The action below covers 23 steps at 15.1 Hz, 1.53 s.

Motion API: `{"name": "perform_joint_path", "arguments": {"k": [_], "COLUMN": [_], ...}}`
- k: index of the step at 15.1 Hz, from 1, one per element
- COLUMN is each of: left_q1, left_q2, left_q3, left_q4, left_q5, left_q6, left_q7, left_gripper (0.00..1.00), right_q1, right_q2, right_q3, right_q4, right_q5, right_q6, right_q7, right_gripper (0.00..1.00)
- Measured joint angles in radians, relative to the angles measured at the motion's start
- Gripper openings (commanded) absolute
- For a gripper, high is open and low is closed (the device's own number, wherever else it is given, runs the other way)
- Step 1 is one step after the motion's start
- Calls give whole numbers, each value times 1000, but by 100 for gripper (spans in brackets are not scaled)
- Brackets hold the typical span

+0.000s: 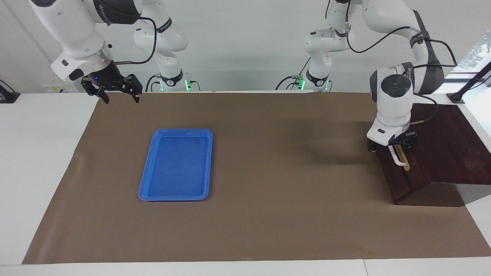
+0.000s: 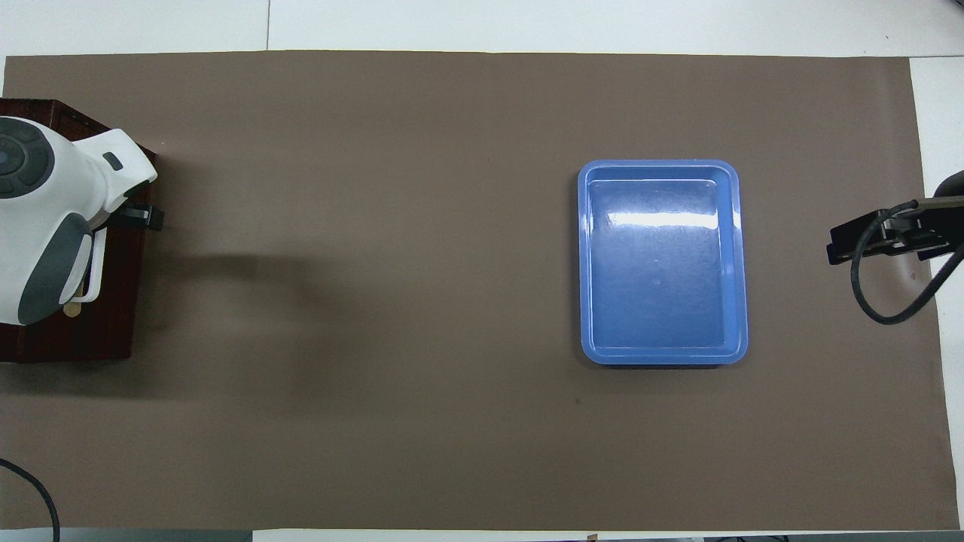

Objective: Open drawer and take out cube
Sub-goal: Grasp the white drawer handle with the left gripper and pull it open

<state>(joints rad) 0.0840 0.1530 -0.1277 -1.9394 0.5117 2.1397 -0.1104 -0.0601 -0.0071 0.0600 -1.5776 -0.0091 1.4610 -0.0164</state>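
brown paper (image 1: 268, 214) covers table. left gripper (image 1: 392, 145) is at drawer (image 1: 402, 174) handle (image 1: 398, 157), grip i cannot tell; drawer closed, cube unseen. next: pull straight out. right gripper (image 1: 119, 94) waits, wide, above paper's edge.

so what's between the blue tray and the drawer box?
Nothing: only bare brown mat between blue tray and drawer box, clearest in the overhead view.

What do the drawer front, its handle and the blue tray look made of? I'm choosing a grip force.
The drawer front looks like dark stained wood with a dull sheen. Its handle is a smooth white bar, probably plastic or painted metal. The blue tray seems glossy moulded plastic, given the bright glare streak.
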Motion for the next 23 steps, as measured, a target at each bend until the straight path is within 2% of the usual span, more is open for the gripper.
{"name": "perform_joint_path", "arguments": {"k": [9, 16, 23], "left_q1": [2, -3, -83], "left_q2": [16, 18, 17], "left_q3": [-8, -13, -14], "left_q4": [-54, -57, -57], "left_q5": [11, 11, 11], "left_q6": [23, 23, 3], "left_q7": [-1, -1, -32], "left_gripper": [100, 100, 100], "right_q1": [-5, -9, -9], "right_q2": [0, 0, 0], "right_q3": [0, 0, 0], "right_q4": [0, 0, 0], "right_q5": [0, 0, 0], "right_q6": [0, 0, 0], "right_q7": [0, 0, 0], "right_gripper": [100, 100, 100]}}
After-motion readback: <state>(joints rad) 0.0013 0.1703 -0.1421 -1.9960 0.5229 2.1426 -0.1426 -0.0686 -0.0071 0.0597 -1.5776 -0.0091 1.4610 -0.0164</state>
